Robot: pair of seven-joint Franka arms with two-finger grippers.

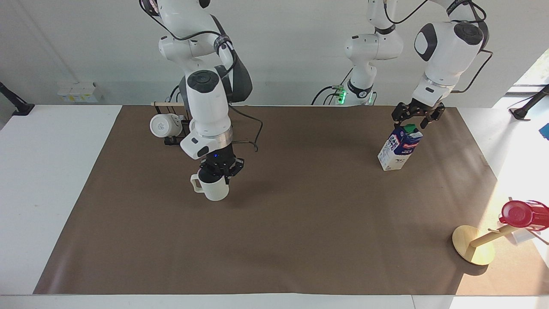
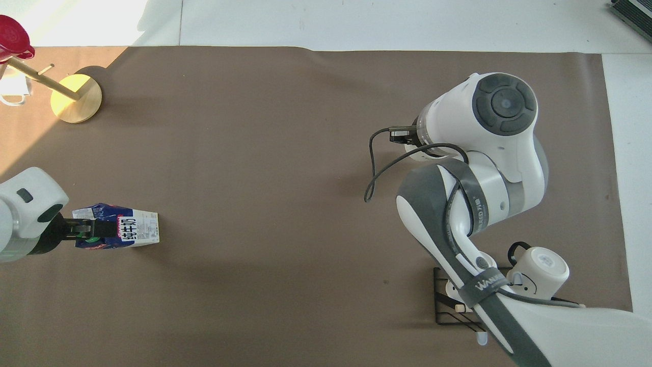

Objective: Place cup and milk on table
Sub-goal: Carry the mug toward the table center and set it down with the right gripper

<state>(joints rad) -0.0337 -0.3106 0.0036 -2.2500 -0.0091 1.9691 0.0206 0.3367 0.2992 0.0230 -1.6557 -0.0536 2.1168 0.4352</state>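
Wide white table (image 1: 51, 180) under brown mat (image 1: 300, 231). Milk (image 1: 399, 147) upright on mat toward left arm's end. Left gripper (image 1: 415, 118) spread wide at green cap (image 1: 410, 128), gripping nothing. Cup (image 1: 212, 188) pinched at rim by right gripper (image 1: 219, 171), above mat, near black rack (image 2: 453, 300); contact with mat not discernible. White mug (image 1: 164, 125) on rack.

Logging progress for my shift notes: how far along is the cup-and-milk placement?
Nothing looks finished. The right claw holds the cup by its rim, above the mat. The left claw is open around the cap of the milk, which stands on the mat. Releasing the cup remains.
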